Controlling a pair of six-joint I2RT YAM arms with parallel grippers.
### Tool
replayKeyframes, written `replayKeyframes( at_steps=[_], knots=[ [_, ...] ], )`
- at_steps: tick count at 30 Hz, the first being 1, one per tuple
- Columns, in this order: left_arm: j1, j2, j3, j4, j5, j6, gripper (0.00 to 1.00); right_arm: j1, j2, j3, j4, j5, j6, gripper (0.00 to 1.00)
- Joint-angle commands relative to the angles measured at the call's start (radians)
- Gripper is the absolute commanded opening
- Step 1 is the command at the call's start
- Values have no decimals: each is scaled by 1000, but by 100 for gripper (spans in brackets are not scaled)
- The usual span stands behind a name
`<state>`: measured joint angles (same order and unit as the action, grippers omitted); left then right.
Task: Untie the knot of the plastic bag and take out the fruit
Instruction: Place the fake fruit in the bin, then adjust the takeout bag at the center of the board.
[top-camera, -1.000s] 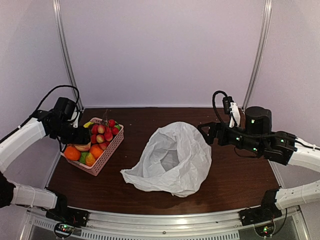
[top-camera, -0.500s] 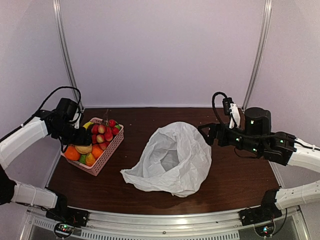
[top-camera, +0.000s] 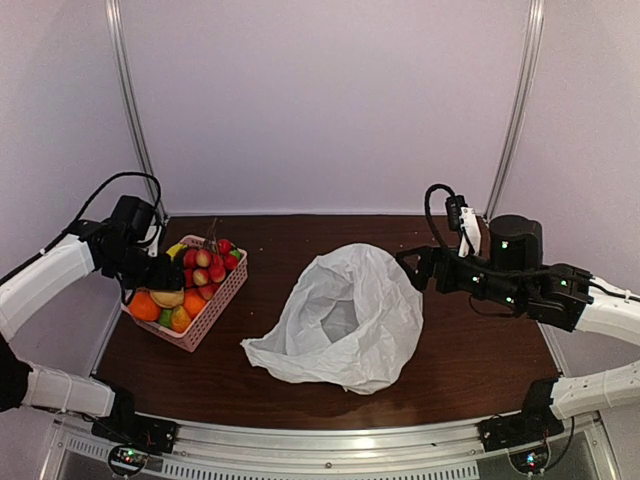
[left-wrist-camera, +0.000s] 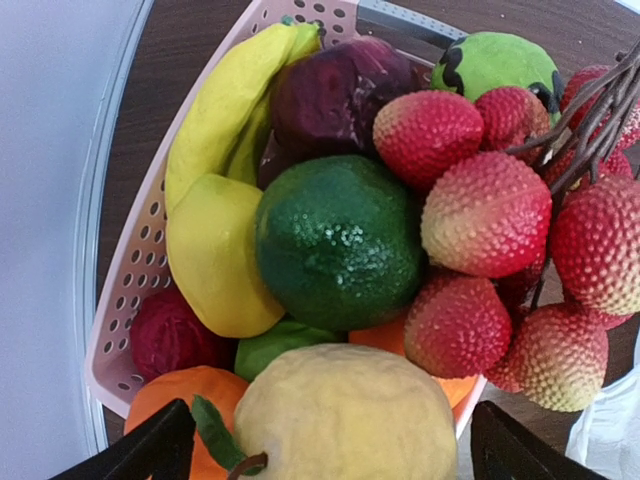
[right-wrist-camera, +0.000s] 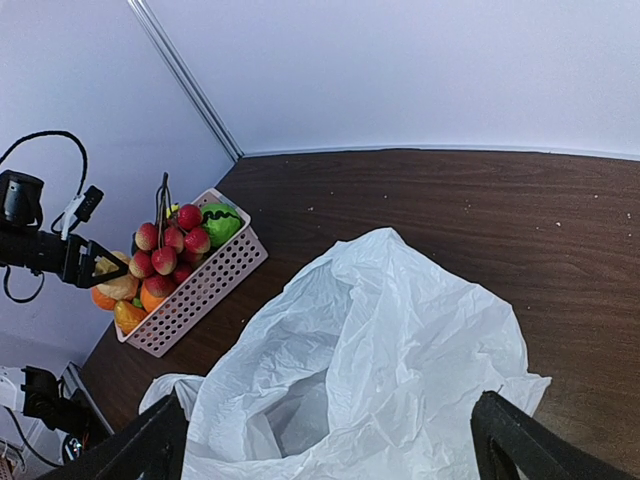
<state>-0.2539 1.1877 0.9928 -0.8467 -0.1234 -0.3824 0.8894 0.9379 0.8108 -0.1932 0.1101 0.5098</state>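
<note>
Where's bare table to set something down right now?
The table is bare between basket and bag, behind the bag, and right of the bag toward the near edge. The basket is heaped with fruit; no room there.

My left gripper (top-camera: 163, 272) hid part of the pink perforated plastic basket (top-camera: 215, 305); folds of the crinkly white plastic bag (top-camera: 350, 320) kept any knot from view.

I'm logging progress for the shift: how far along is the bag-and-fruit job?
Done, it seems: the plastic bag lies with its mouth gaping, no knot showing, and looks hollow; the fruit is piled in the pink basket. In hand: nothing; the left gripper hovers open over the basket, the right gripper open beside the bag. Left: probably nothing, though the bag's folds could hide a piece.
</note>
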Motion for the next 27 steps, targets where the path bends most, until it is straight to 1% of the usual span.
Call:
replayKeyframes(
  at_steps=[1,7,9,14,17,19,23,27],
  knots=[
    [10,-34,21,5,30,17,98,-6,-11,-10,-18,3,14,100],
    [10,-62,53,-41,71,28,98,-6,-16,-10,-28,10,13,100],
    [10,-72,89,-64,86,30,98,-6,-13,-5,-39,15,8,100],
    [-9,-117,190,-75,190,24,96,-4,51,39,-123,51,-3,100],
    [-106,-125,242,-65,190,4,96,12,106,66,-161,76,2,100],
    [-190,-120,257,-33,193,-17,96,35,145,84,-169,98,12,100],
    [-374,-88,257,69,192,-69,95,82,251,148,-226,173,49,100],
    [-507,-47,230,192,193,-120,94,89,323,149,-232,178,98,100]
  ],
)
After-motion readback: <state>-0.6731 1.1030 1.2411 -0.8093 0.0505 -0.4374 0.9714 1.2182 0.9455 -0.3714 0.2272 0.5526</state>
